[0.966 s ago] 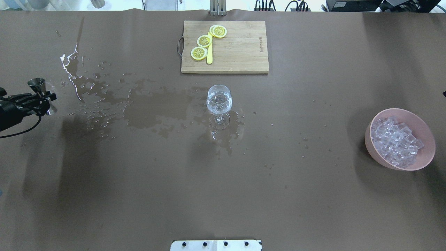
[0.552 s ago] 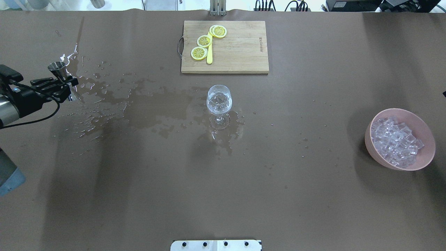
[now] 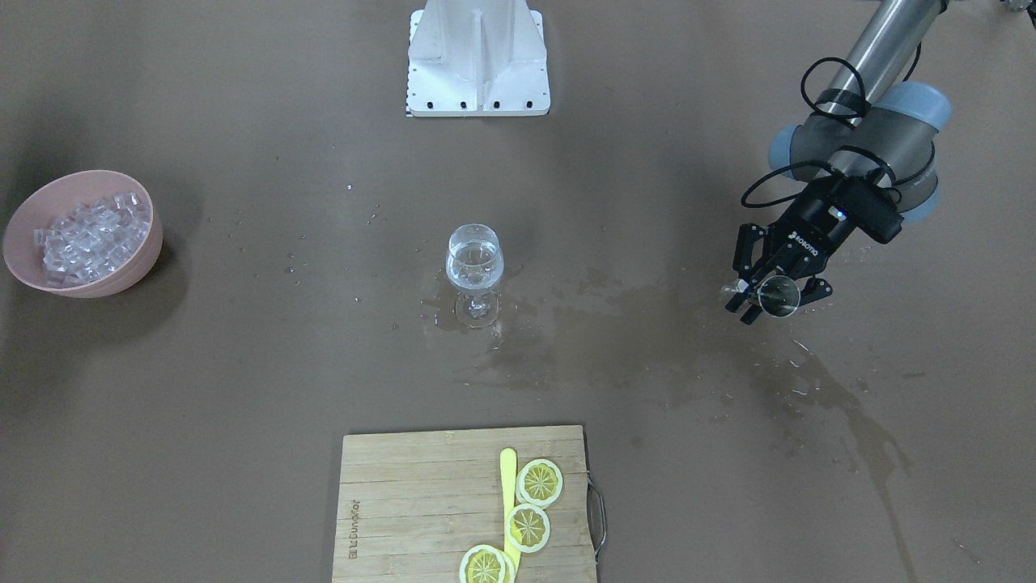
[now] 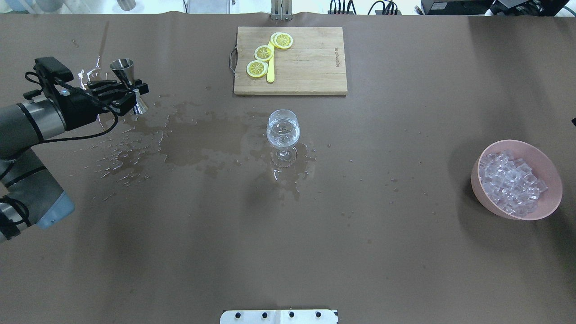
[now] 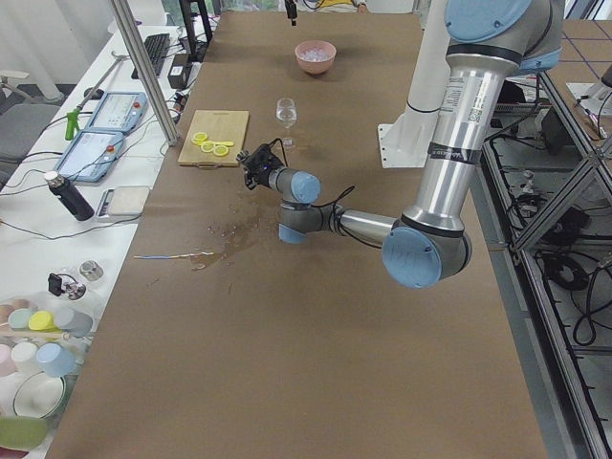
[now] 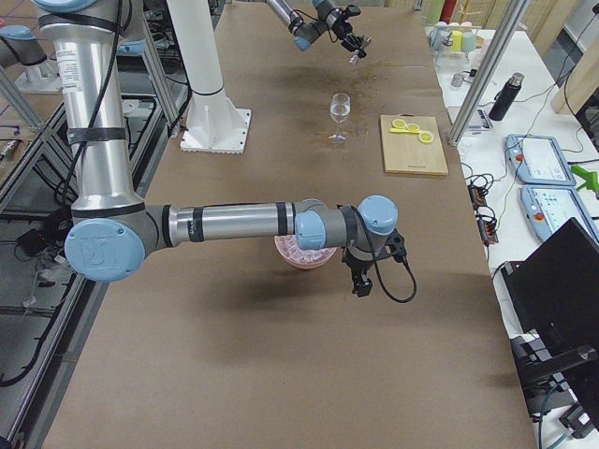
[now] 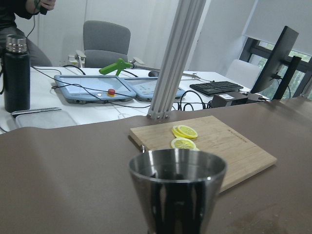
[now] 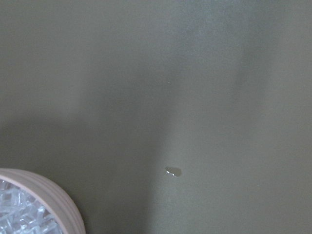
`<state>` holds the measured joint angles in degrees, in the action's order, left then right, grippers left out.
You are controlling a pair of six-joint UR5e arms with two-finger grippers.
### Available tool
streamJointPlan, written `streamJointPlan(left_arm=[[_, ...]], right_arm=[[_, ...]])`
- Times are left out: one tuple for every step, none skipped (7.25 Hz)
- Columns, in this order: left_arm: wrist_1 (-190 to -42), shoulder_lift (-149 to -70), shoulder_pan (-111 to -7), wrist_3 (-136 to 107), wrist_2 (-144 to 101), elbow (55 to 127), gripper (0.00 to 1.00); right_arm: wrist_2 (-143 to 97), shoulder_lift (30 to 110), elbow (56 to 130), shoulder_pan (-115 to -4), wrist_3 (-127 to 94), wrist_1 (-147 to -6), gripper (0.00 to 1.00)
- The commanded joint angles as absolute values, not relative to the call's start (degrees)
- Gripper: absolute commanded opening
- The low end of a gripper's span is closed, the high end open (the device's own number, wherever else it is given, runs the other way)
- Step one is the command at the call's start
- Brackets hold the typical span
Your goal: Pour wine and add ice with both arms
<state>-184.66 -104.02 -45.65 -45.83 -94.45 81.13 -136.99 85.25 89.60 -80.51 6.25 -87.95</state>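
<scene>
Left end effector [image 4: 132,92]: clenched on the waist of a steel jigger [image 4: 123,68], with a black finger on each side of it.
Jigger: held above the bench [image 4: 288,252] over the wet patch on the robot's left side, well apart from the wine glass [image 4: 282,130]. Its open mouth faces up in the front-facing view [image 3: 779,295].
Right end effector [image 6: 360,279]: it shows in the exterior right view, pointing down just beside the pink bowl [image 4: 542,157]. It is released. Its wrist camera sees bare bench and a piece of the bowl's rim.
Wine [image 4: 282,136]: a small amount of clear liquid sits in the bowl of the wine glass, which stands upright near the middle of the bench.
Spill [image 4: 193,144]: a dark wet stain and scattered droplets run from the glass's foot toward the left arm.
Ice [image 4: 510,182]: many clear cubes are heaped in the pink bowl at the robot's right end of the bench, well apart from the glass.
Cutting board [image 4: 310,63]: it lies beyond the glass and carries four lemon slices [image 4: 263,52] and a yellow stick [image 4: 270,73].
</scene>
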Motion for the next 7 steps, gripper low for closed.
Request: streamJointPlan(left_arm=[[-180.71, -105.11, -43.61, -38.19, -94.22, 83.93, 0.0], [-180.7, -106.68, -42.9, -38.23, -94.39, 83.85, 0.0], [-180.88, -107.13, -42.37, -37.28, -94.22, 83.76, 0.0], [-180.88, -108.18, -41.84, -37.09, -94.22, 83.93, 0.0], [-180.7, -109.67, -40.53, -35.18, -94.04, 83.85, 0.0], [-180.62, -111.17, -39.91, -33.42, -92.3, 84.02, 0.0], [-180.53, -111.88, -38.34, -33.05, -90.55, 84.28, 0.0]], right_arm=[[-138.69, 85.52, 89.3, -80.51, 6.24, -87.98, 1.0], [-139.04, 85.78, 89.3, -80.59, 6.24, -87.98, 1.0], [-139.91, 85.96, 89.38, -80.68, 6.24, -87.98, 1.0], [-140.27, 86.22, 89.3, -80.68, 6.24, -87.98, 1.0], [-140.27, 86.31, 89.38, -80.77, 6.24, -87.98, 1.0], [-140.36, 86.4, 89.38, -80.95, 6.24, -87.98, 1.0], [-140.36, 86.48, 89.47, -81.03, 6.24, -87.98, 1.0]])
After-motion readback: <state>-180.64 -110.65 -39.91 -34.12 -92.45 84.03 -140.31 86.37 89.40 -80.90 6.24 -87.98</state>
